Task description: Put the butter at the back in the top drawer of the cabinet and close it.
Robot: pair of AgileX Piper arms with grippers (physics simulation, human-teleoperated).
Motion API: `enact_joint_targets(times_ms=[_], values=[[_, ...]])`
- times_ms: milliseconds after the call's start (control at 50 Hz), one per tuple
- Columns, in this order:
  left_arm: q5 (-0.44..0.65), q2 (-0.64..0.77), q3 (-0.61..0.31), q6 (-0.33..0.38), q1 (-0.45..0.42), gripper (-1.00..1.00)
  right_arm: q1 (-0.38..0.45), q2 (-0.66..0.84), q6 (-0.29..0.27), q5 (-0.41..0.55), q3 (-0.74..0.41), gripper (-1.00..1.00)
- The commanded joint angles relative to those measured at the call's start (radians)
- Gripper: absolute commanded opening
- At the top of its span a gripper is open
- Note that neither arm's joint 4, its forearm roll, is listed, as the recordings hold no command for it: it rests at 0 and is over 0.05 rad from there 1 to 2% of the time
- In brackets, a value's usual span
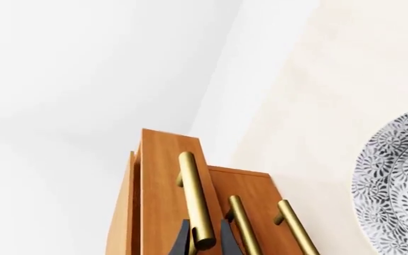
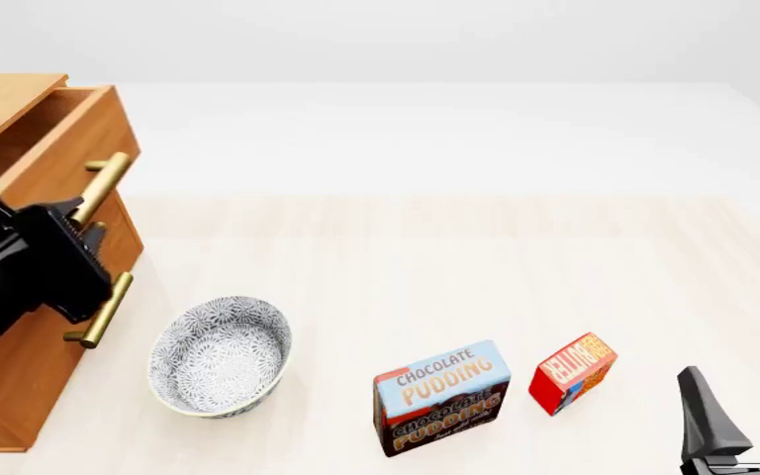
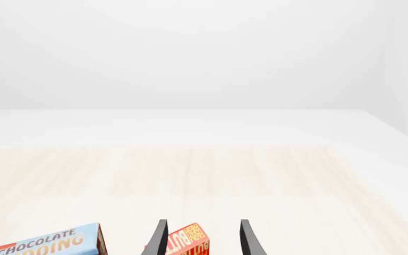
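Drawers, three (top drawer (image 2: 50, 139) ajar), left claw (image 1: 204, 241) round its handle (image 1: 195, 199); right claw (image 2: 736, 406) open, empty

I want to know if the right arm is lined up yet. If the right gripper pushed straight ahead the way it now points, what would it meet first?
Probably the butter: in the right wrist view it sits between the open fingers of the right gripper, slightly toward the pudding box. Depth is unclear; it might pass just above.
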Motion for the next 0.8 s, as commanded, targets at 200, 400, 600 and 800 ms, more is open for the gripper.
enact_joint_targets(times_ms=[200, 400, 600, 800], values=[[-0.012, 0.084, -0.033, -0.003, -0.084, -1.00, 0.000, 0.000, 0.000, 0.000, 0.000, 1.00], [0.018, 0.049, -0.035, 0.003, -0.098, -1.00, 0.000, 0.000, 0.000, 0.000, 0.000, 1.00], [0.073, -0.012, -0.046, -0.004, -0.105, -1.00, 0.000, 0.000, 0.000, 0.000, 0.000, 1.00], [0.085, -0.040, -0.045, 0.006, -0.100, -1.00, 0.000, 0.000, 0.000, 0.000, 0.000, 1.00]])
